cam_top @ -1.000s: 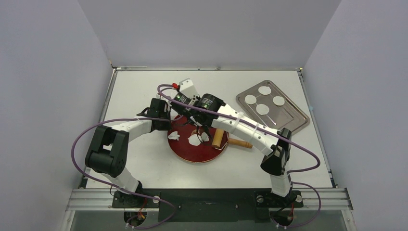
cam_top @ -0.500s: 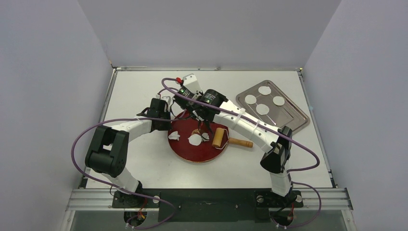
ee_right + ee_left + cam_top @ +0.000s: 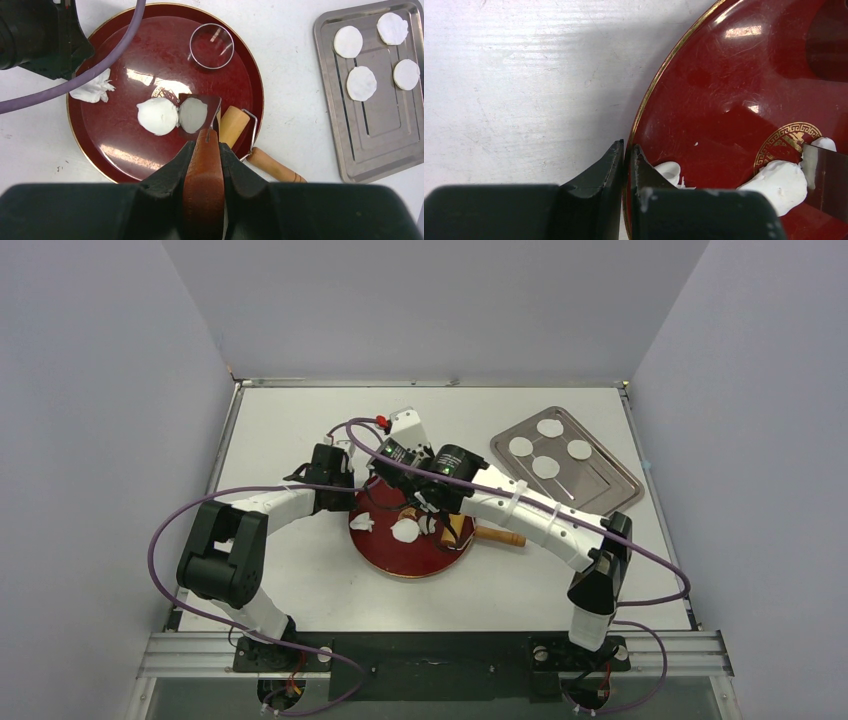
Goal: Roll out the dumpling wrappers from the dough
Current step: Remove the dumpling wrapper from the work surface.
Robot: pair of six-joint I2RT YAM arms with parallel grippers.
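Table (image 3: 300,420) holds one tray (image 3: 380,135), four dumpling wrappers (image 3: 361,83), one plate (image 3: 125,60).

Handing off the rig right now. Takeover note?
Left gripper: shut on the red plate rim.
Right gripper: shut on the scraper, blade against the dough mid-plate.
Dough scrap and ring cutter on the plate; rolling pin at its right edge.
Done: four dumpling wrappers on the tray.
Left: roll and cut the rest of the dough, then move it to the tray.
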